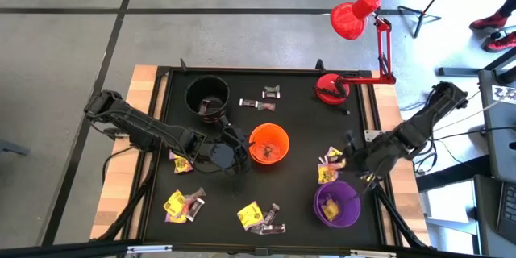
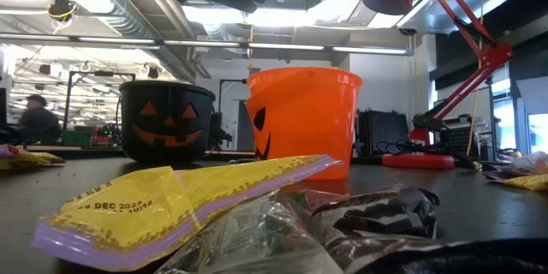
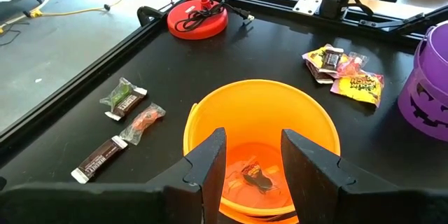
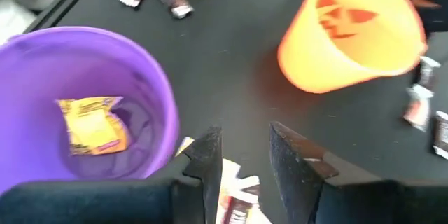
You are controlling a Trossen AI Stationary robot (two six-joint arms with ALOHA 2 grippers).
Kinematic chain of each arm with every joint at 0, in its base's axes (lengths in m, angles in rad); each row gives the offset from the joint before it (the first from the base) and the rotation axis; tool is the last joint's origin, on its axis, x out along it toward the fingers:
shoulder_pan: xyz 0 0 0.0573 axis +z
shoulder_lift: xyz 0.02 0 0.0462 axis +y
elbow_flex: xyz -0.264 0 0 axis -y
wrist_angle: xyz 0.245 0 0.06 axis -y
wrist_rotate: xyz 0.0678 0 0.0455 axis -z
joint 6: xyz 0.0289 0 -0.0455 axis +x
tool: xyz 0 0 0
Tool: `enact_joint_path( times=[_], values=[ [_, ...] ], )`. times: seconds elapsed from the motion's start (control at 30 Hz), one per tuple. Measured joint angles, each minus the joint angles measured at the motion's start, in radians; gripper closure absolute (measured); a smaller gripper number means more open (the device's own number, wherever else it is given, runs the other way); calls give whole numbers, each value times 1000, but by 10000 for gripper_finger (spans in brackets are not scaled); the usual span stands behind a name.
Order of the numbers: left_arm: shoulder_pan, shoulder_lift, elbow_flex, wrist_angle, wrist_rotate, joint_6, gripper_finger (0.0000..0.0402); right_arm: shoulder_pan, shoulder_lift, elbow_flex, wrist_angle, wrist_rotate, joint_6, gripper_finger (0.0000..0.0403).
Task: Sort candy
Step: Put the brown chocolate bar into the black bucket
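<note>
From above, we see the left gripper (image 1: 239, 155) just beside the orange cup (image 1: 268, 144), on the side away from the red lamp base (image 1: 330, 89). The right gripper (image 1: 355, 157) hangs just right of a small candy pile (image 1: 330, 161) by the purple cup. More candy (image 1: 181, 203) lies scattered well apart from the orange cup, some near the black cup (image 1: 207, 96).

At table level, a yellow wrapper (image 2: 184, 201) fills the foreground; the orange cup stands behind it, upright.

Through the left wrist camera, the left fingers (image 3: 210, 164) stand apart and hold nothing, poised over the orange cup's rim, with a dark sweet (image 3: 257, 177) already inside. We judge that a low sweep could clip the rim and tip the light cup.

Through the right wrist camera, the right fingers (image 4: 207, 155) are parted and empty above a wrapper (image 4: 227, 206) just beside the purple cup, which holds one yellow sweet (image 4: 91, 126). We think closing here could drag two wrappers together, or nudge the cup.
</note>
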Motion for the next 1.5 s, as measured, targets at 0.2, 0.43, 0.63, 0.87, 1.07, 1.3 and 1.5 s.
enact_joint_path(
  times=[0.2, 0.43, 0.63, 0.87, 1.07, 1.3, 1.5],
  values=[
    [-13, 0, 0, -1, -28, 55, 273, 0, -137, -78, -7, 85, 66, 286],
    [-26, -28, 0, -4, -26, 111, 272, 0, -236, -170, -10, 123, 193, 286],
    [-26, -70, 0, -16, -34, 138, 272, -2, -232, -168, -5, 148, 269, 286],
    [-26, -87, 0, -18, -57, 151, 272, -1, -215, -191, 89, 300, 389, 286],
    [-26, -87, 0, -19, -61, 159, 272, -3, -190, -280, 152, 313, 485, 286],
    [-23, -135, -21, -12, -64, 184, 273, -79, -131, -372, 146, 341, 681, 286],
    [-23, -261, -164, 142, -58, 215, 273, -156, -87, -391, 144, 280, 681, 286]
  ],
)
